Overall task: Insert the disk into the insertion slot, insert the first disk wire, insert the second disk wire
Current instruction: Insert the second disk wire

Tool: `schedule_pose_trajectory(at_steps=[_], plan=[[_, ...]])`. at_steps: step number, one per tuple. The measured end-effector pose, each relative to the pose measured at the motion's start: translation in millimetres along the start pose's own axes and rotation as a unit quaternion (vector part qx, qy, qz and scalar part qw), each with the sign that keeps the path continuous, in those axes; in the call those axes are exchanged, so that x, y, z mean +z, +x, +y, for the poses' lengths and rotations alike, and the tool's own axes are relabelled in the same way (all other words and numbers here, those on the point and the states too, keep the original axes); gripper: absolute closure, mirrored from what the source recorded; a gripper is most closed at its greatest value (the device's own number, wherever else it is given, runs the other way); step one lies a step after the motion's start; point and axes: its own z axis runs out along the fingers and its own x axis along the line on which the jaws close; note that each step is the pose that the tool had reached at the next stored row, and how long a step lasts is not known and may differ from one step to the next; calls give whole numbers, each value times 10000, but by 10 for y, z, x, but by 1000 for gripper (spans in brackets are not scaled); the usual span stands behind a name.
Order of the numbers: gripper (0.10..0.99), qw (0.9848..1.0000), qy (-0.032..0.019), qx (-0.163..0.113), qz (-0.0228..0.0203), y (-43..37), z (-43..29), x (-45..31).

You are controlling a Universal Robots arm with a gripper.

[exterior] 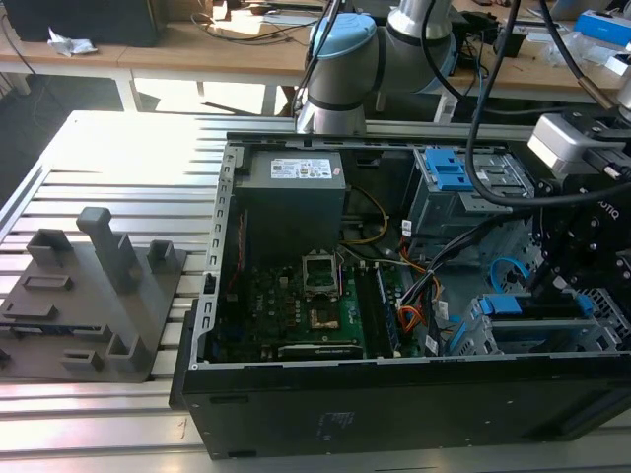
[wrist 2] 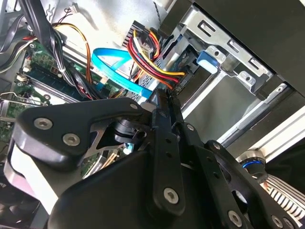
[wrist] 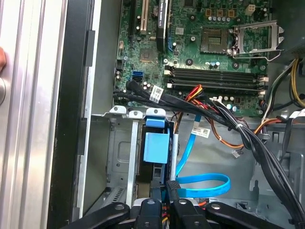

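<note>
We see the open computer case [exterior: 296, 394] on a slatted metal table [exterior: 118, 138]; the disk [wrist: 156, 148] sits in the insertion slot [wrist: 119, 157], the gripper [wrist: 172, 187] clenched on a black connector [wrist: 171, 183].

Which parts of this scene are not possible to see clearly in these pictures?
- Exterior view: the arm's black wrist hides where the gripper meets the disk.
- Second wrist view: the gripper body covers the disk's connector end and part of the light-blue cable.
- First wrist view: the gripper fingertips sit at the picture's edge; whether a plug is seated cannot be told.
</note>
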Motion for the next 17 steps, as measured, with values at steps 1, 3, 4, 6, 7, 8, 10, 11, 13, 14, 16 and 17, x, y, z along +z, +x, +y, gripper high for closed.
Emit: schedule_pose_trajectory(at_steps=[1,3,4,6,7,8,10,11,13,14,16,17], plan=[[925,10000,0,0,0,1,-1,2],[925,10000,0,0,-2,5,-3,10],[925,10000,0,0,-1,10,-3,11],[925,10000,0,-1,-1,20,-3,14],[925,10000,1,-1,-1,24,-2,16],[925,10000,1,-1,-1,27,-2,17],[925,10000,0,-1,-1,37,-1,24],[925,10000,0,0,0,39,-2,27],[925,10000,0,1,0,40,-4,30],[925,10000,-1,0,0,41,-11,33],[925,10000,0,0,0,41,-18,35],[925,10000,0,0,0,41,-23,36]])
